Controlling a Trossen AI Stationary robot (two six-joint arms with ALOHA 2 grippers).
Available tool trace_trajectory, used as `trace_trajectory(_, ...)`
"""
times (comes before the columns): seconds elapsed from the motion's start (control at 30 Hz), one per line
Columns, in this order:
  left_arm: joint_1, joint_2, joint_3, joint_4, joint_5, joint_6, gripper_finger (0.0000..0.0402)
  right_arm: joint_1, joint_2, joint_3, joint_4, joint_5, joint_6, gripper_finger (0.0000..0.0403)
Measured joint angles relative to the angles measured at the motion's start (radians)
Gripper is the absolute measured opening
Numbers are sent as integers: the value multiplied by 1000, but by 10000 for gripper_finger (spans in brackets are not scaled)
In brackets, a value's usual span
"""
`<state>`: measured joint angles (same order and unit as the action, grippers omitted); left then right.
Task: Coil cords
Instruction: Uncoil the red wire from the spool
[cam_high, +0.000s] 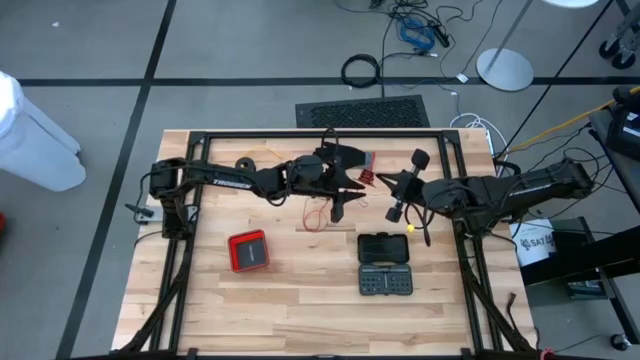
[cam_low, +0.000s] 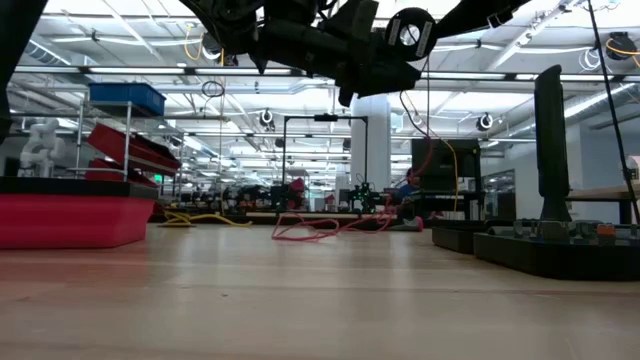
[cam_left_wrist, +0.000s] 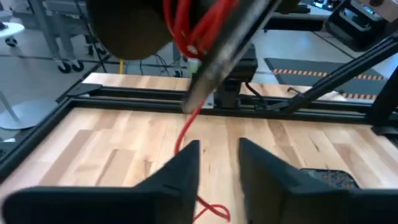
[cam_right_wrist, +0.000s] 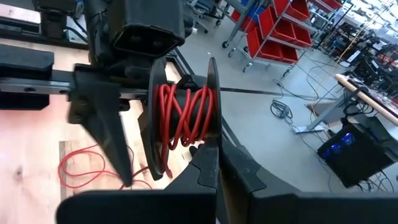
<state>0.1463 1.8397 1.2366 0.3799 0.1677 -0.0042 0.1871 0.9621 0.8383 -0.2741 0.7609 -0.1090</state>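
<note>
— What's closest in?
— The left hand (cam_left_wrist: 219, 144). Its two dark fingers stand a little apart, and the red cord (cam_left_wrist: 185, 130) drops past them without being pinched, as far as I can see.

— Left to right, then. Any containers?
— Two. A red box (cam_high: 248, 250) lies on the surface (cam_high: 280, 310) on the left, with a dark panel in its top. I can't tell what's inside. The open black case (cam_high: 385, 265) lies to the right of it. Its lower half holds rows of small pieces, too small to name.

— And between them?
— The left hand is held nearly level over the middle of the surface, just beside loose loops of the cord lying there. The rest of the cord is wound on one black spool (cam_right_wrist: 155, 106), held up in the air.

— Held by what?
— The right hand (cam_right_wrist: 216, 155), its fingers pressed together on the spool's rim.

— Any writing?
— A pale mark on the left arm, too small to read.

— Counts?
— One cord, one spool, two containers.
</note>
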Motion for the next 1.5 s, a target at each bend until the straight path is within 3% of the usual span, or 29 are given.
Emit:
trace_trajectory(0.13,-1,0,0,-15,13,41,13,0,23,0,0,0,0,0)
trace_trajectory(0.4,-13,-64,0,-158,14,101,3,0,35,0,-9,1,-8,0)
trace_trajectory(0.57,-37,-153,2,-162,9,138,2,-4,35,0,-10,1,-8,0)
trace_trajectory(0.7,-50,-190,3,-245,-76,143,3,-5,35,0,-8,1,-8,0)
trace_trajectory(0.9,-46,-156,2,-341,-170,141,71,-5,34,0,18,-6,-8,0)
trace_trajectory(1.17,-25,-93,2,-213,-169,101,180,-3,34,0,25,-37,-3,0)
trace_trajectory(1.3,0,-66,2,-168,-113,43,202,-2,34,0,33,-54,-4,0)
trace_trajectory(1.5,26,-17,2,-129,-70,9,202,-2,37,0,76,-61,-35,0)
